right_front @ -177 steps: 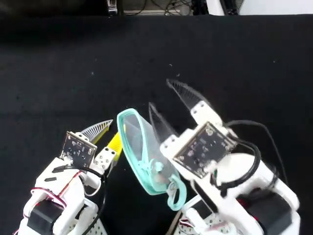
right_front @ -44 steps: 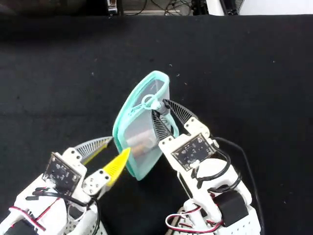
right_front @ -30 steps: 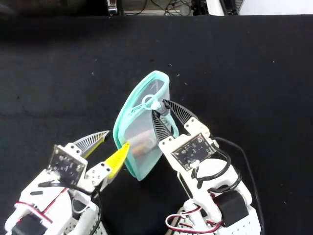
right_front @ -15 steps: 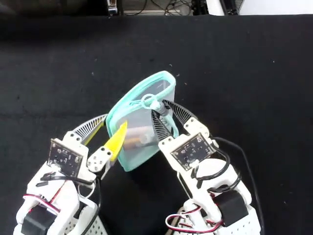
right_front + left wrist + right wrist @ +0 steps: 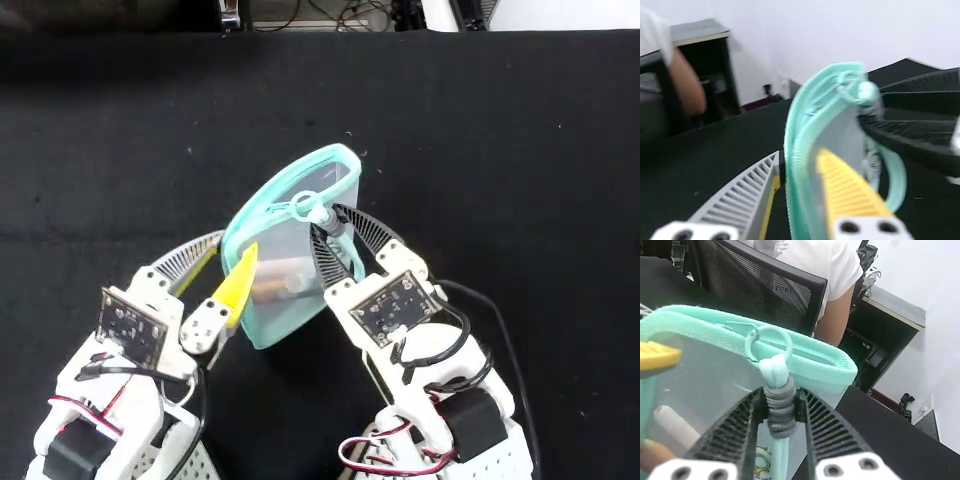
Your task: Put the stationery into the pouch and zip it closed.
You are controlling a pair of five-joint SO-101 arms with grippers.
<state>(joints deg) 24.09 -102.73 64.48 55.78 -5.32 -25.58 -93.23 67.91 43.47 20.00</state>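
A mint-green pouch with clear sides is held up above the table between both arms. Its zipper pull cord hangs from a ring, and my right gripper is shut on that cord near the pouch's upper end. My left gripper clamps the pouch's near rim, the grey finger outside and the yellow finger against the clear wall. Pen-like stationery lies inside; a white stick shows through the pouch.
The black table spreads out around the pouch on the far side and to both sides. Both arm bases crowd the near edge. A dark cabinet stands in the room behind.
The right gripper held the pouch upright by the zipper cord. My left gripper moved in and closed on its rim, tipping it slightly leftward. Nothing has shifted in the last half second.
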